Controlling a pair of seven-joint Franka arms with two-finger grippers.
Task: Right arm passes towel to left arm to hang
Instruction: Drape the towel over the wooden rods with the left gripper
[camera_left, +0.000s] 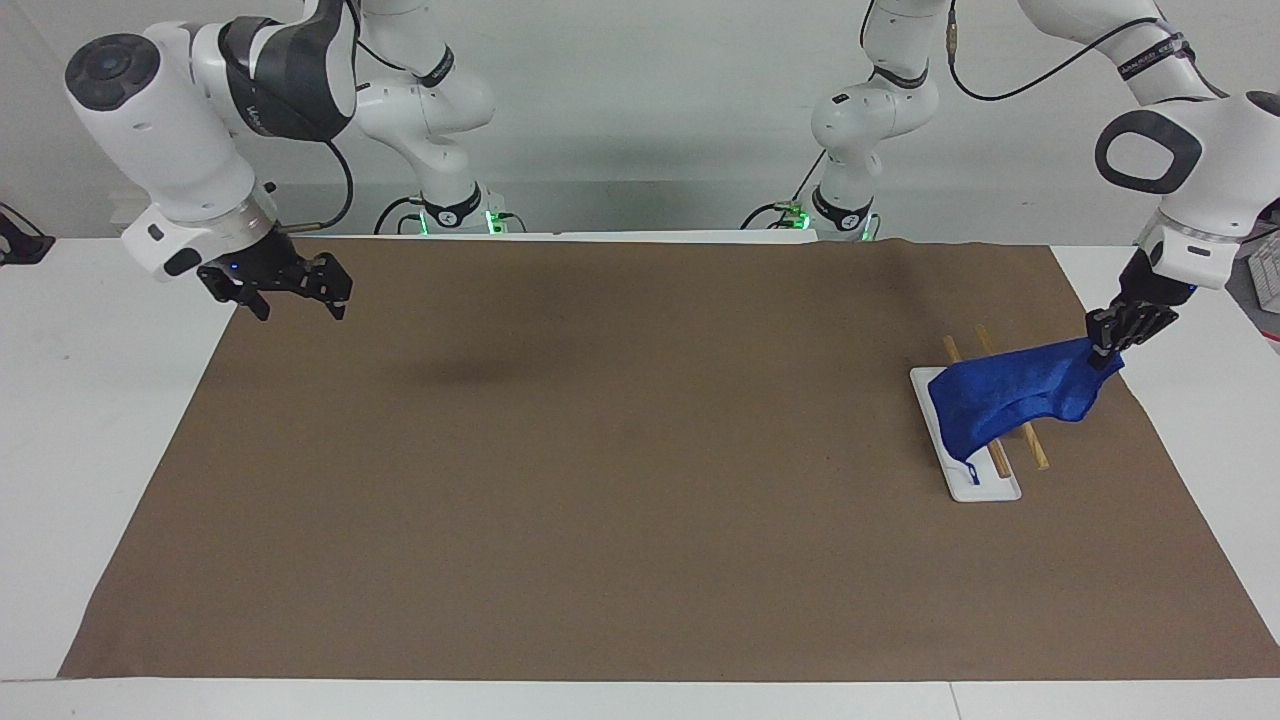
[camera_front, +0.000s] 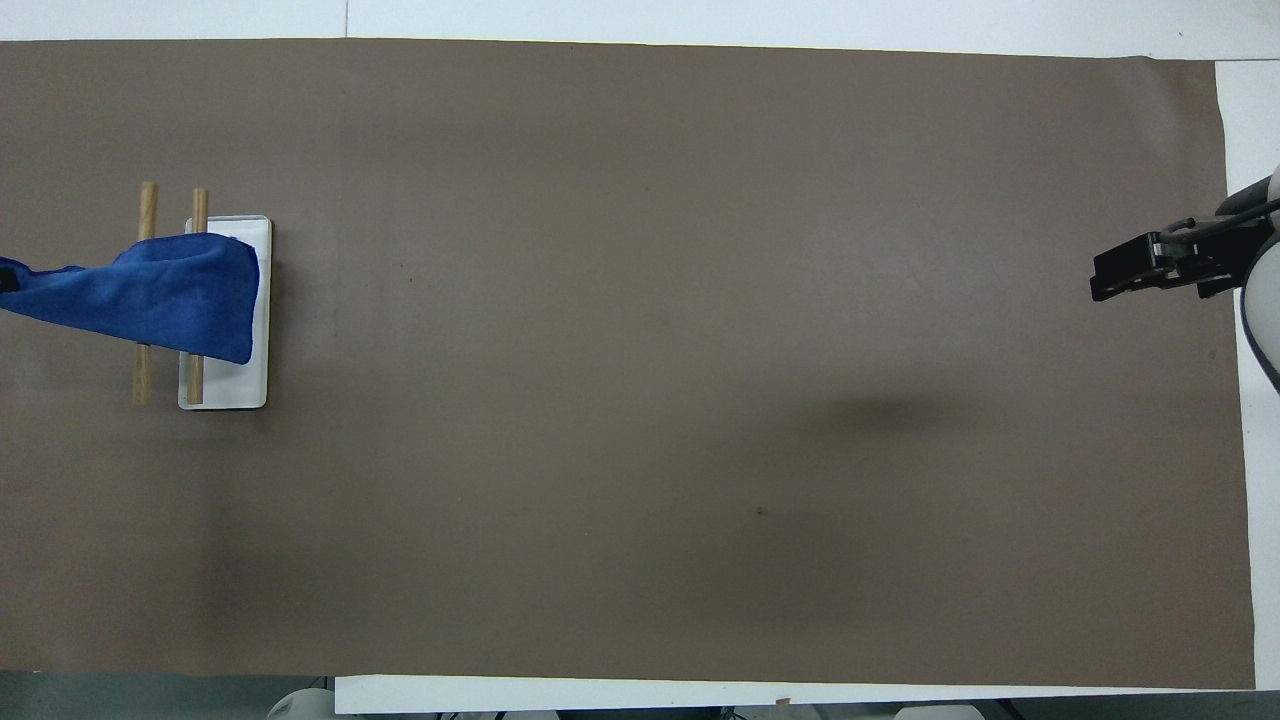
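Note:
The blue towel (camera_left: 1010, 395) lies stretched across the two wooden rods (camera_left: 1032, 445) of a small rack with a white base (camera_left: 990, 488). One towel end droops onto that base. My left gripper (camera_left: 1100, 352) is shut on the towel's other corner and holds it up over the mat's edge at the left arm's end. From overhead the towel (camera_front: 165, 300) spans both rods (camera_front: 147, 205) and runs off the view's edge, so the left gripper hardly shows there. My right gripper (camera_left: 290, 295) hangs open and holds nothing over the mat's edge at the right arm's end, also in the overhead view (camera_front: 1097, 280).
A brown mat (camera_left: 620, 480) covers most of the white table (camera_left: 90, 420). The rack's white base (camera_front: 235, 385) stands on the mat near the left arm's end. Both arm bases with green lights stand at the robots' edge of the table.

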